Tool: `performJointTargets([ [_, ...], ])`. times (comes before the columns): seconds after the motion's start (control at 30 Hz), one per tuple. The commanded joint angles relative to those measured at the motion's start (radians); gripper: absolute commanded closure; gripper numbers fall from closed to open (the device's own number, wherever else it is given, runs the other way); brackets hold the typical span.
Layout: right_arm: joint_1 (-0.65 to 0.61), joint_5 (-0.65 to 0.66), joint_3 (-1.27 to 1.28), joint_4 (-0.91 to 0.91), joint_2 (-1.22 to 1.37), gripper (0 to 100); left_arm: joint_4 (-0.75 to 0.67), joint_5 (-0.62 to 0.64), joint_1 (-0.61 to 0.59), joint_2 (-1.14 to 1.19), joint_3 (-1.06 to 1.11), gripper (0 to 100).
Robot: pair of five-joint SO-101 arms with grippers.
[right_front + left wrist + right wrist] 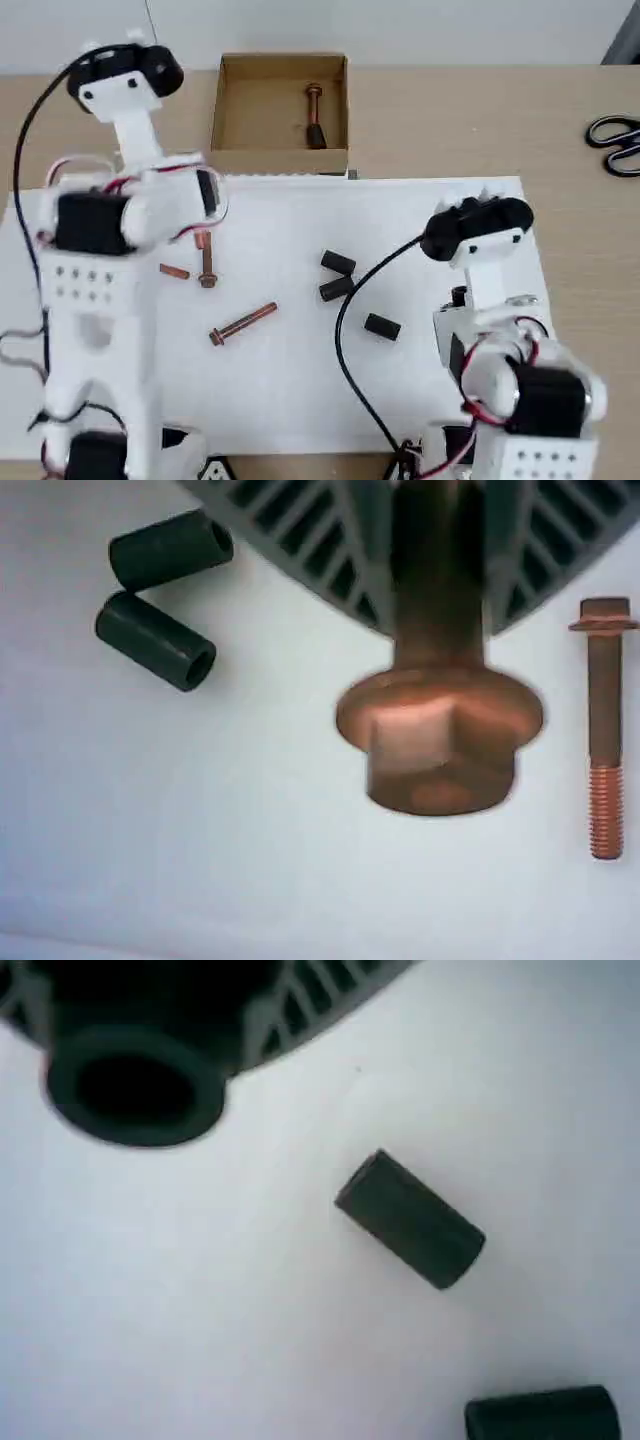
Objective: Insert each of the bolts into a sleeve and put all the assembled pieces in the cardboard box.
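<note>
My left gripper (204,238) (436,570) is shut on a copper bolt (206,264) (440,735), which hangs head down over the white sheet (280,390). Another bolt (243,323) lies loose near it, and one bolt (605,725) lies beside the held one. My right gripper (458,298) (140,1020) is shut on a black sleeve (135,1085) with its open end showing. Three loose sleeves (338,263) (336,288) (382,326) lie mid-sheet. The cardboard box (232,112) at the back holds one bolt in a sleeve (315,118).
The end of another bolt shows left of the held bolt. Scissors (615,142) rest at the table's far right. A black cable (345,340) curves across the sheet from the right arm. Bare sheet lies toward the front.
</note>
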Motion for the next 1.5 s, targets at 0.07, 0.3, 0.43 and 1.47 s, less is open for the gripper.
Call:
performJointTargets([
  [0.07, 0.002, -0.074, 0.083, -0.125, -0.108, 99.6, -0.115, -0.048, 0.005, -0.25, 0.162, 100],
  [0.3, -0.153, -0.204, 0.316, -0.318, -0.245, 99.6, -0.318, -0.043, -0.003, -0.574, 0.568, 100],
  [0.43, -0.332, -0.267, 0.453, -0.437, -0.349, 99.6, -0.457, -0.046, -0.003, -0.796, 0.865, 100],
  [1.47, -0.862, -0.063, 0.971, -0.963, -0.665, 99.7, -0.789, 0.252, 0.226, -1.456, 1.405, 100],
])
